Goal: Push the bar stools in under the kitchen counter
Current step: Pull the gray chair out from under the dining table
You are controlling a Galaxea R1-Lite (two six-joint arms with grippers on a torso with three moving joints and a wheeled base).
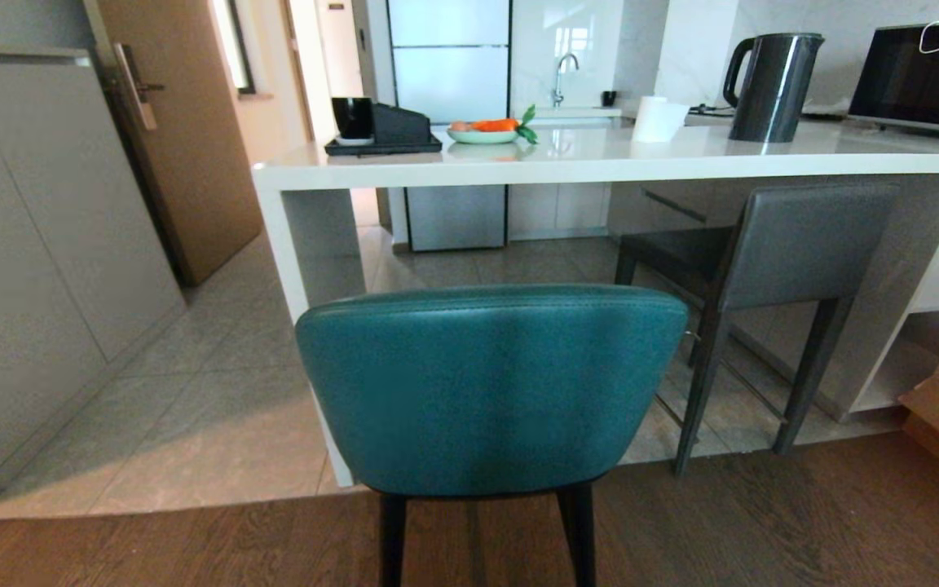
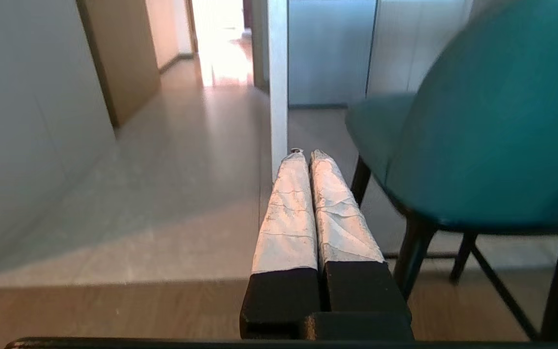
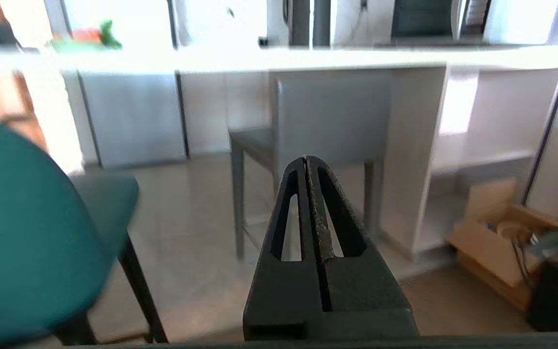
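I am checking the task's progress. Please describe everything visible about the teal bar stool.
The teal bar stool has a rounded back that looks like leather, a matching teal seat and thin black legs. It stands upright on the wooden floor, its back toward the robot, facing the kitchen counter. It is not yet pushed under. Nothing touches it.

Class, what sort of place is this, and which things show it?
Most likely a home kitchen: a white counter carrying an electric kettle, a sink tap behind, and bar stools drawn up to it.
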